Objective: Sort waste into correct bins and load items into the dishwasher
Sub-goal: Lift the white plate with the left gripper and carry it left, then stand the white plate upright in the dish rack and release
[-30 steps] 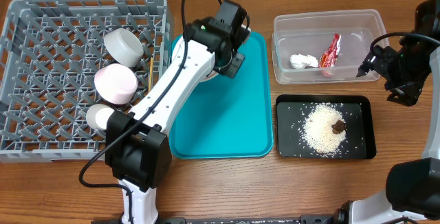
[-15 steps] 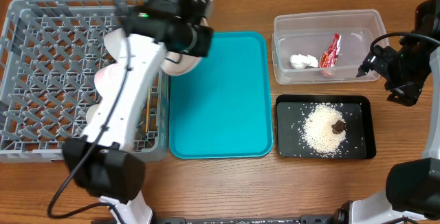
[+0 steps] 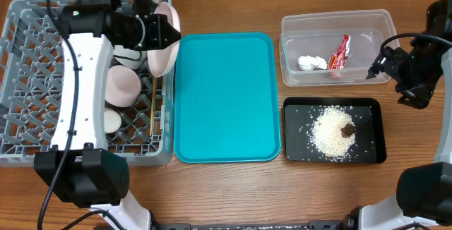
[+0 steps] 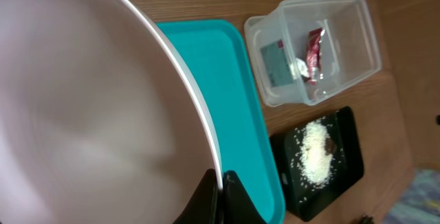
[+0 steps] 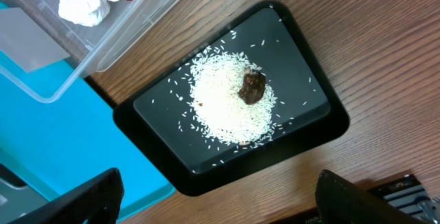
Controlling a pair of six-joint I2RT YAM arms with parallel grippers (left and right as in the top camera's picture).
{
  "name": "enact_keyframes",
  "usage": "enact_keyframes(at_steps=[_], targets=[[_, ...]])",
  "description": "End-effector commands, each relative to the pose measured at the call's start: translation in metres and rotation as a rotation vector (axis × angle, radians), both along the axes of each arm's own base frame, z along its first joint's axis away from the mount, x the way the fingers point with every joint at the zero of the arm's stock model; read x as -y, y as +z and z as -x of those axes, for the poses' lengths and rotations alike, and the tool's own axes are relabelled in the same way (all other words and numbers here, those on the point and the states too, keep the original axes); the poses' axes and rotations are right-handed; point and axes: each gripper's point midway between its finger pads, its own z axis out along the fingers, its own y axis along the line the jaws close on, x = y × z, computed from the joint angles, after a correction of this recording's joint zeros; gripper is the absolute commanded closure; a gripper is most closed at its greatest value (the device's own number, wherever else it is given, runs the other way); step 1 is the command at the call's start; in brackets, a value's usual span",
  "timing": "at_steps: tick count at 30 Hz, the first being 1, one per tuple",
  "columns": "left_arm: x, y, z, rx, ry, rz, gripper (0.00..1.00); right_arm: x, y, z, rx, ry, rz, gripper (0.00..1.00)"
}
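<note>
A: Overhead first. The left gripper (image 3: 154,32) is clamping the white plate (image 3: 167,39) by its rim. It's holding it on edge over the right side of the grey lattice dish rack (image 3: 42,61), just beside the teal tray (image 3: 226,96).

B: That plate is looking like glazed ceramic, so I'm judging it stiff, slick and breakable. The rim is the only place two fingers are getting a hold, so it's wanting a firm pinch and an easy descent between the pegs.

A: The pink bowl (image 3: 123,85) is sitting in the rack under the arm, and the chopsticks (image 3: 153,106) are lying along its right wall. The right gripper (image 3: 378,68) is hanging by the clear tub (image 3: 367,39), which is holding the shiny red wrapper (image 3: 341,50) and the crumpled tissue (image 3: 311,63).

B: Left wrist now. The smooth, round plate is filling the picture, with the dark fingers pinching its thin edge at the bottom.

A: Right wrist. Its fingers (image 5: 96,195) are standing wide apart, gripping nothing. They're above the shallow black tray (image 5: 165,124), where loose rice (image 5: 220,104) is ringing a brown lump (image 5: 253,86).
</note>
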Motion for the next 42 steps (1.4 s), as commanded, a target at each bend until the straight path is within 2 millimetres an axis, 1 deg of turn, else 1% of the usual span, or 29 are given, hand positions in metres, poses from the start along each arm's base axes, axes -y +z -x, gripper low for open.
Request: enact_keyframes(at_steps=[1, 4, 6, 13, 16, 17, 18, 19, 21, 25, 26, 29, 30, 33, 36, 38, 39, 42], targets=[[0.005, -0.001, 0.001, 0.003, -0.064, 0.092, 0.96, -0.001, 0.012, 0.001, 0.045, 0.007, 0.007, 0.09], [-0.001, -0.013, 0.000, -0.030, -0.056, 0.115, 0.96, -0.001, 0.012, 0.002, 0.042, 0.007, 0.006, 0.09], [-0.009, -0.022, -0.003, -0.054, -0.036, 0.123, 0.96, -0.001, 0.012, 0.002, 0.042, 0.007, 0.006, 0.09], [-0.033, -0.042, -0.011, -0.099, 0.016, 0.136, 0.96, -0.001, 0.012, 0.001, 0.043, 0.007, 0.007, 0.09], [-0.039, -0.052, -0.013, -0.118, 0.028, 0.130, 0.96, -0.001, 0.012, 0.001, 0.043, 0.007, 0.007, 0.09], [-0.042, -0.056, -0.014, -0.128, 0.035, 0.120, 0.91, -0.001, 0.012, 0.002, 0.042, 0.007, 0.006, 0.09], [-0.045, -0.059, -0.014, -0.135, 0.042, 0.105, 0.83, -0.001, 0.012, 0.002, 0.042, 0.007, 0.006, 0.09], [-0.048, -0.063, -0.014, -0.143, 0.052, 0.088, 0.79, -0.001, 0.012, 0.002, 0.042, 0.007, 0.006, 0.09], [-0.054, -0.068, -0.013, -0.159, 0.070, 0.052, 0.65, -0.001, 0.012, 0.001, 0.043, 0.007, 0.007, 0.09], [-0.060, -0.072, -0.009, -0.183, 0.086, 0.024, 0.53, -0.001, 0.012, 0.001, 0.043, 0.007, 0.007, 0.09], [-0.061, -0.073, -0.008, -0.189, 0.089, 0.025, 0.48, -0.001, 0.012, 0.001, 0.043, 0.007, 0.007, 0.09], [-0.068, -0.067, -0.004, -0.191, 0.106, 0.027, 0.36, -0.001, 0.012, 0.001, 0.043, 0.007, 0.007, 0.09], [-0.072, -0.064, -0.003, -0.185, 0.115, 0.026, 0.31, -0.001, 0.012, 0.001, 0.043, 0.007, 0.007, 0.09], [-0.087, -0.054, 0.000, -0.167, 0.168, -0.009, 0.20, -0.001, 0.012, 0.001, 0.043, 0.007, 0.007, 0.09], [-0.105, -0.045, 0.007, -0.164, 0.247, -0.119, 0.16, -0.006, 0.012, -0.001, 0.052, 0.043, 0.008, 0.08], [-0.117, -0.040, 0.016, -0.174, 0.306, -0.202, 0.15, -0.014, 0.013, -0.005, 0.069, 0.089, 0.008, 0.03], [-0.122, -0.038, 0.021, -0.181, 0.333, -0.241, 0.15, -0.020, 0.013, -0.009, 0.082, 0.112, 0.006, 0.00], [-0.131, -0.032, 0.036, -0.214, 0.402, -0.338, 0.13, -0.047, 0.016, -0.025, 0.143, 0.203, 0.008, 0.00]])
